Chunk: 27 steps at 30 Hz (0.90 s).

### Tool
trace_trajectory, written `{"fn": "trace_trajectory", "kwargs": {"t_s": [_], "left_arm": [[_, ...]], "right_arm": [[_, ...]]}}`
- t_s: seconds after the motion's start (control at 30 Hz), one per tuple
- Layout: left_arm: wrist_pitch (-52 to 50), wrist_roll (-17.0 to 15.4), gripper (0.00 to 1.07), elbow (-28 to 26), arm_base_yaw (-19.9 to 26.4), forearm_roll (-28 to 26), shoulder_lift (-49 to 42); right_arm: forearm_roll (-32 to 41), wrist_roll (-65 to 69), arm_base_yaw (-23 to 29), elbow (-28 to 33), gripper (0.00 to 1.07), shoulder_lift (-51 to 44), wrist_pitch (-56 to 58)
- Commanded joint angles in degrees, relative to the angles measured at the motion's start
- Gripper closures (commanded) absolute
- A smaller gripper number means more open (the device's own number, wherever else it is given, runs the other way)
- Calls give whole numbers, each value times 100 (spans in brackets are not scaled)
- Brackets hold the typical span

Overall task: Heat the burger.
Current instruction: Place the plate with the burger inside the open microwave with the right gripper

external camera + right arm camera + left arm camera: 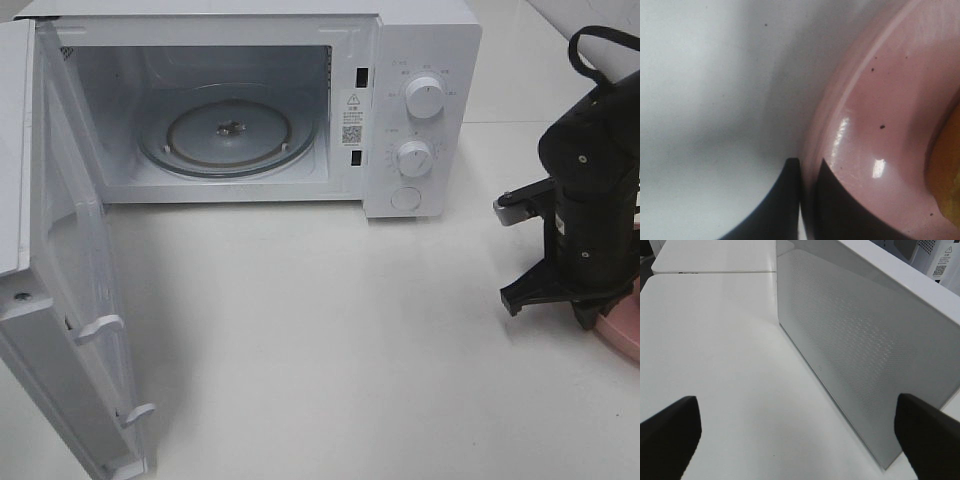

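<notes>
The right hand (807,167) is shut tight on the rim of the pink plate (880,100). The burger (949,160) sits on that plate, just past the hand. Only its golden edge shows, so I cannot tell how it points. The left hand (796,412) is wide and empty. Farther back and left, the microwave (420,60) stands open.
</notes>
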Motion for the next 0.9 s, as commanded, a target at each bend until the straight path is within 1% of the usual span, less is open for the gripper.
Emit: {"fn": "trace_trajectory", "kwargs": {"t_s": [0.03,0.1,0.3,0.33,0.4,0.47,0.57,0.63,0.77,0.9], "left_arm": [[-40,-23,6,23,-34,-6,-143],[-40,-23,6,23,-34,-6,-143],[-40,-23,6,23,-34,-6,-143],[-40,-23,6,23,-34,-6,-143],[-40,-23,6,23,-34,-6,-143],[-40,-23,6,23,-34,-6,-143],[-40,-23,6,23,-34,-6,-143],[-40,-23,6,23,-34,-6,-143],[-40,-23,6,23,-34,-6,-143],[-40,-23,6,23,-34,-6,-143]], "right_arm": [[-430,355,97,155,107,-149,166],[-842,819,258,390,107,-350,189],[-1100,1031,384,527,107,-516,292],[-1163,1094,470,573,107,-544,384],[-1175,1094,510,590,107,-550,407],[-1169,1094,688,602,107,-573,590],[-1169,1094,733,602,107,-590,619],[-1169,1094,905,602,107,-773,768],[-1226,1077,997,613,107,-928,957],[-1243,1071,1169,773,107,-1060,1037]]}}
